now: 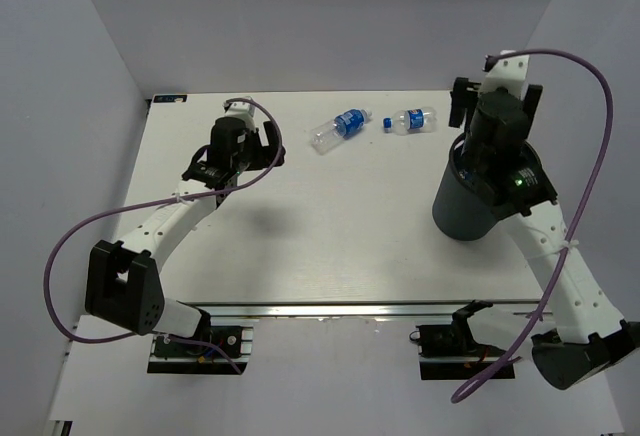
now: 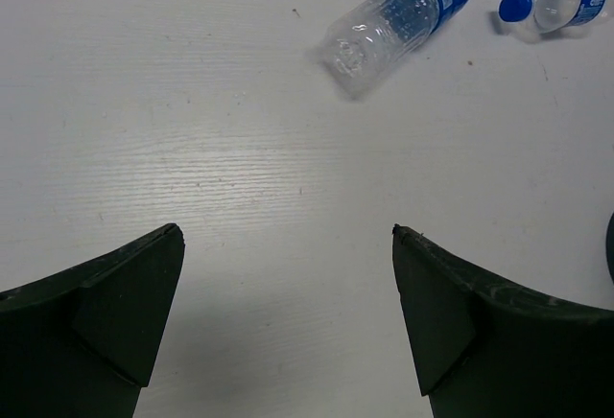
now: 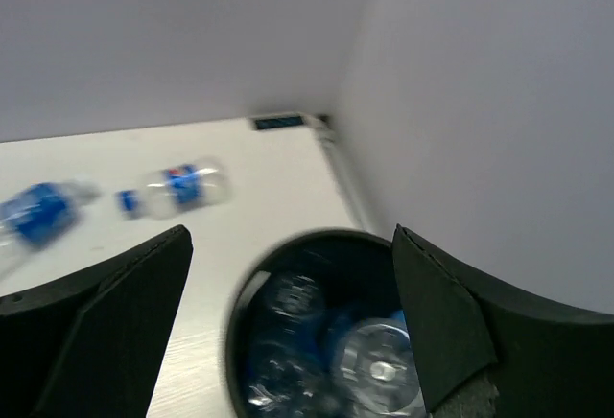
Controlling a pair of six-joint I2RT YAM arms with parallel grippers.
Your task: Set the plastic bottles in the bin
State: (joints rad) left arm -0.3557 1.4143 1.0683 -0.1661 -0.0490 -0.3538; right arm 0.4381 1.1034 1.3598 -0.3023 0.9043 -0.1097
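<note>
White table (image 1: 300, 246), blue-labelled bottles (image 1: 340, 128), lettering illegible

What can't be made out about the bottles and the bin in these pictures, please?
- Top external: inside of the bin, hidden by the right arm.
- Right wrist: the count of bottles in the bin, blurred.
- Left wrist: cap of the left bottle, cut off by the top edge.

Clear bottles (image 1: 326, 135), blue labels (image 1: 349, 122); black bin (image 1: 460, 214); white table (image 1: 330, 241).
</note>
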